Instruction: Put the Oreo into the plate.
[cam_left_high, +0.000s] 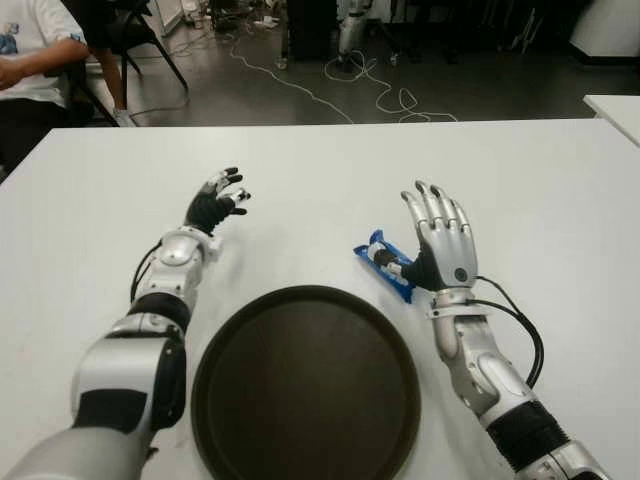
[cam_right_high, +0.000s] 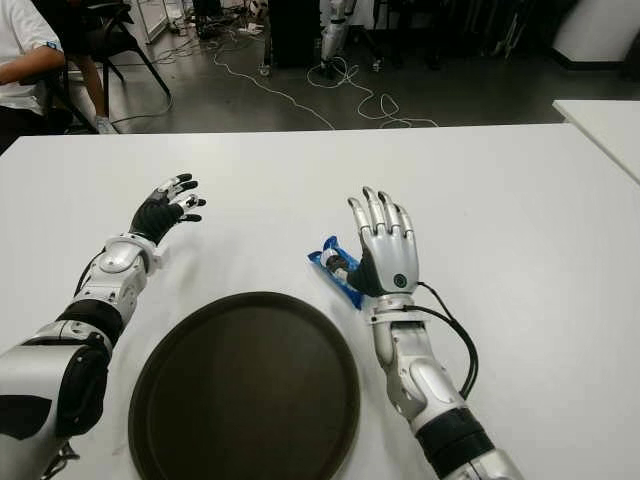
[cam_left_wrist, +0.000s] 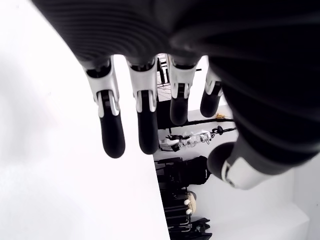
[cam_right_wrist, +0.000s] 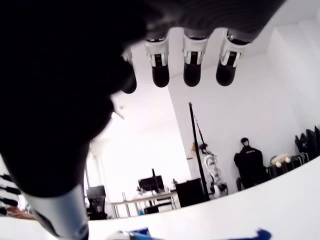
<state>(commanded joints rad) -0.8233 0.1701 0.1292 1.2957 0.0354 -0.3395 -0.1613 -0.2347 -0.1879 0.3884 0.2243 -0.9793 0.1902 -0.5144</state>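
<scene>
A: Where is the Oreo pack (cam_left_high: 385, 264), and which way does it run?

B: It lies on the white desk (cam_left_high: 330, 170), just past the far right rim of the dark round plate (cam_left_high: 306, 385) and not on it. Its long axis runs slantwise: one end points away and toward the robot's left, the other comes nearer and toward the right, to the heel of the right hand (cam_left_high: 440, 240).

A: Is that hand holding it?

B: No. The right hand stands open beside the pack, on its right, palm turned toward it and the four fingers (cam_left_high: 436, 206) stretched straight, pointing away across the desk, a little apart. The thumb sits low against the pack's near end; I cannot tell whether it presses on the wrapper. The forearm slants back toward the near right corner, a black cable looping beside it.

A: And the other hand?

B: The left hand (cam_left_high: 216, 203) shows over the desk to the left of the plate and farther off, well apart from the pack. Its fingers (cam_left_wrist: 112, 134) hang loose and apart, closed on nothing.

A: Anything else around?

B: A person (cam_left_high: 30, 60) sits at the far left, beyond the desk.
</scene>
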